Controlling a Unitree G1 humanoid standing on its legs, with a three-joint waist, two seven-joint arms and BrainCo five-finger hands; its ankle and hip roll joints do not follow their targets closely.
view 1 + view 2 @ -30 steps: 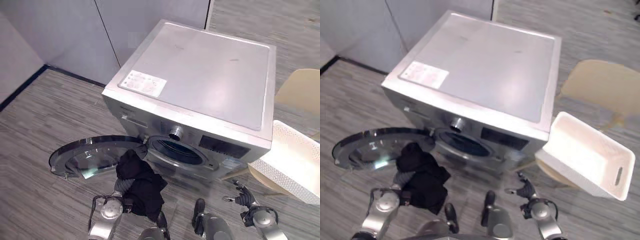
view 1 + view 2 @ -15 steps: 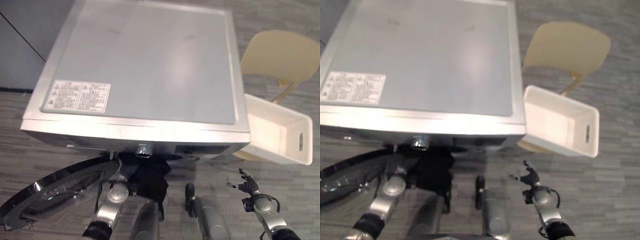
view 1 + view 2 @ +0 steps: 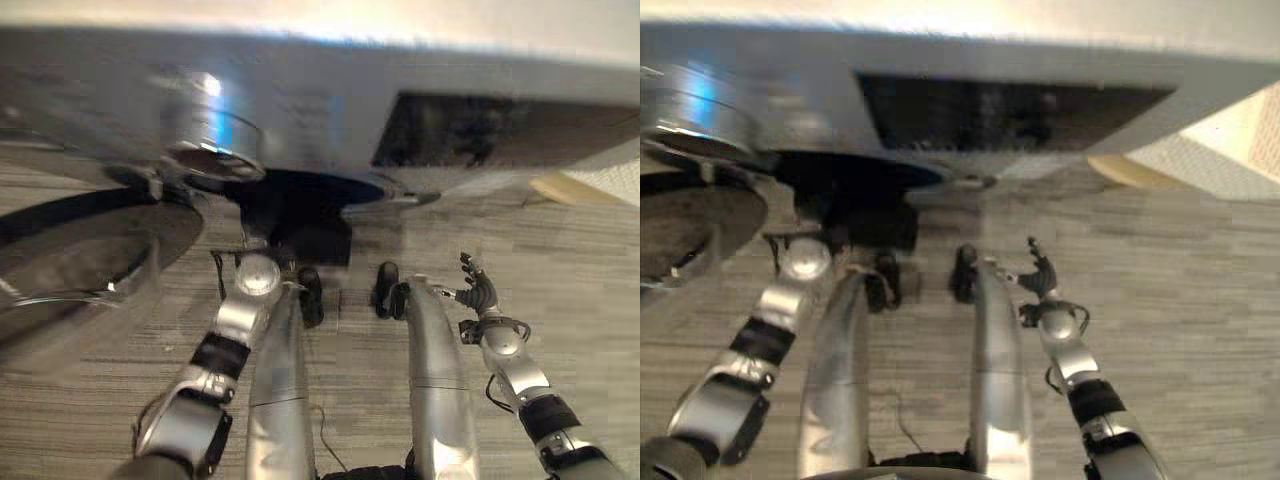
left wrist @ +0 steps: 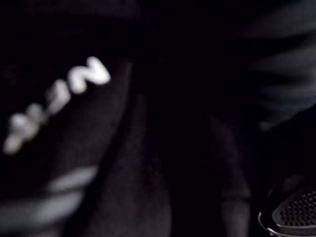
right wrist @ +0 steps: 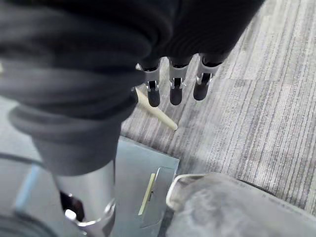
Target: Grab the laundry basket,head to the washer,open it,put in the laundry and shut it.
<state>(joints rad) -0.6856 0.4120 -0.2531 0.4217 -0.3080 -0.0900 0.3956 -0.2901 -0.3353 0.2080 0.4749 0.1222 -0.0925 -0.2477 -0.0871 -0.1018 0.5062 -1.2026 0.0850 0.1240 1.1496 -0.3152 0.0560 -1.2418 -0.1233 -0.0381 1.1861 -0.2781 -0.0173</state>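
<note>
The silver washer [image 3: 330, 95] fills the top of the eye views, its round glass door [image 3: 80, 265] swung open to the left. Black laundry [image 3: 300, 230] hangs in the dark drum opening [image 3: 290, 190]. My left arm [image 3: 240, 310] reaches up into that opening, and the hand is buried in the cloth. In the left wrist view, dark cloth with white lettering [image 4: 59, 103] lies right against the camera. My right hand [image 3: 478, 292] hangs low in front of the washer's right half, its fingers [image 5: 173, 84] straight and holding nothing.
The white laundry basket [image 3: 1230, 150] shows at the far right beside the washer, resting on a pale yellow chair [image 3: 560, 188]. A silver dial [image 3: 205, 115] and a dark display panel [image 3: 500, 130] sit on the washer front. Grey striped floor lies below.
The camera has dropped low and close to the washer front. My left arm has carried the black laundry from in front of the door into the drum opening. The right hand stays low.
</note>
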